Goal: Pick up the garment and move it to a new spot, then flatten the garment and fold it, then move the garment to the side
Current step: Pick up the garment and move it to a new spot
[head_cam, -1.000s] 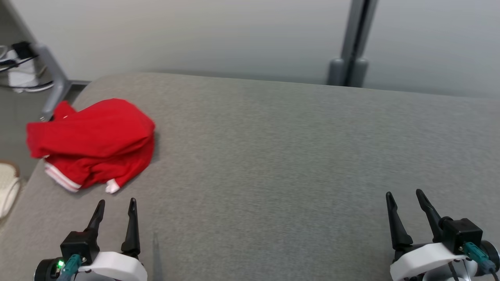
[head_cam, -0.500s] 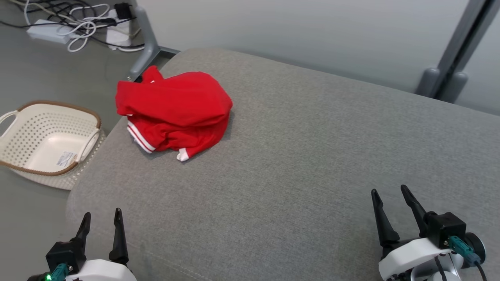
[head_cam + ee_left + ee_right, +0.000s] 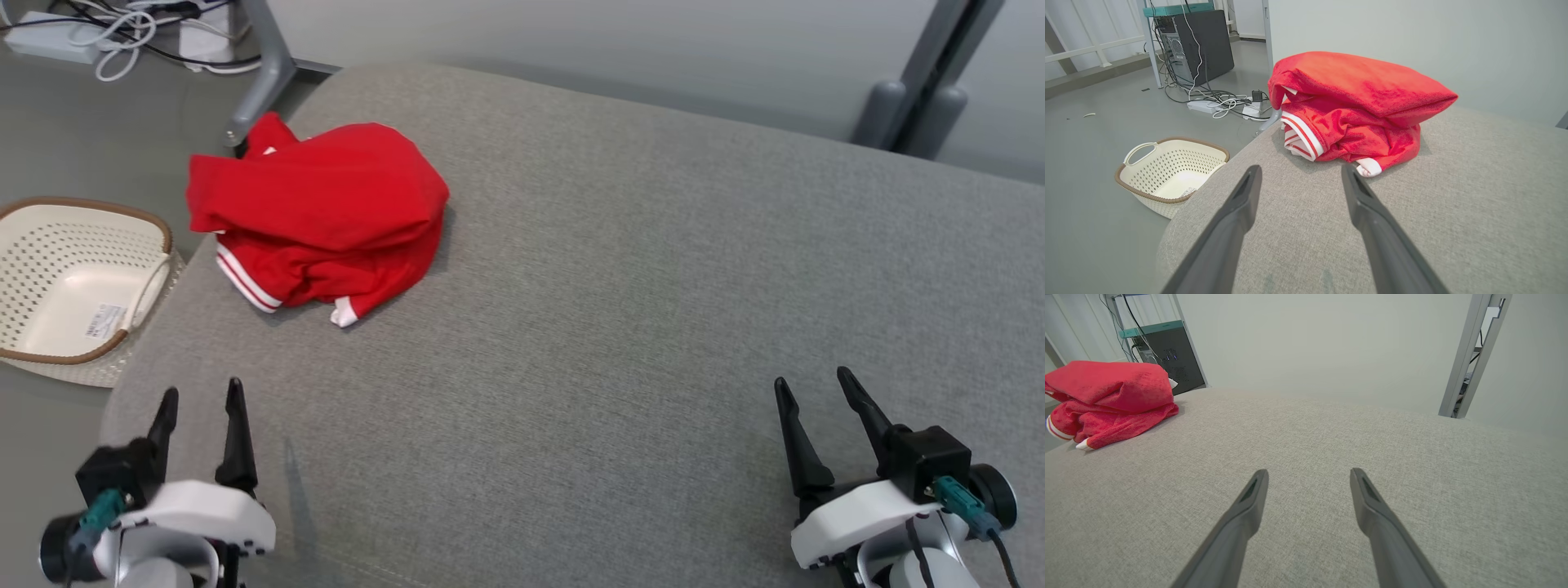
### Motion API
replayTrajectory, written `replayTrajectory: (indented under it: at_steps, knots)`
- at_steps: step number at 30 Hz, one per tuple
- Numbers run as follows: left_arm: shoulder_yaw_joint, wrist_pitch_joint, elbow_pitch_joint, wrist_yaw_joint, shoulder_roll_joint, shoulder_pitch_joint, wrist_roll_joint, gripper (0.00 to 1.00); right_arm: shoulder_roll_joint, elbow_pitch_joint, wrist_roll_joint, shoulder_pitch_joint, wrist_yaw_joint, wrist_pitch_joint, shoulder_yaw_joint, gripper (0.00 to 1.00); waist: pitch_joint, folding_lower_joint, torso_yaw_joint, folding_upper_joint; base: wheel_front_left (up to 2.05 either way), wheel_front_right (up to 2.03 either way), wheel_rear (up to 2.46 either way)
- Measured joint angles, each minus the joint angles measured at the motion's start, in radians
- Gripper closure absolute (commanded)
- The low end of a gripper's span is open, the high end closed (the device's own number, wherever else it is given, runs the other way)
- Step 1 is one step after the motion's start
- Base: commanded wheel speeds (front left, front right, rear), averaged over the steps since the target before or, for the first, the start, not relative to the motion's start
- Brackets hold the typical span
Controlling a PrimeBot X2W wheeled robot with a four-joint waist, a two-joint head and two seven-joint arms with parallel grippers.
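Red garment (image 3: 318, 216) beyond left end effector (image 3: 200, 394)

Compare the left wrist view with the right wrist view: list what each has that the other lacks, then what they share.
Left wrist, not right: open left gripper, cream basket on the floor, power strip with cables. Right wrist, not left: open right gripper, tall grey post. Both: red garment bunched on the grey cushion, dark computer tower behind.
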Motion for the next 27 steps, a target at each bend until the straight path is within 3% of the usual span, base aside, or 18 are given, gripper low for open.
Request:
replayTrajectory:
  at_steps: [17, 27]
  knots:
    - [-0.001, 0.000, 0.270, -0.042, 0.126, -0.423, 0.006, 0.00, -0.022, -0.046, -0.020, -0.091, 0.000, 0.000, 0.018, 0.00, 0.188, 0.0000, -0.133, 0.0000, 0.00, 0.00, 0.00]
    - [-0.026, 0.097, 0.463, -0.019, 0.219, -0.653, 0.030, 0.00, -0.022, -0.070, -0.022, -0.135, 0.000, -0.003, 0.010, 0.00, 0.279, 0.0000, -0.187, 0.0000, 0.00, 0.00, 0.00]
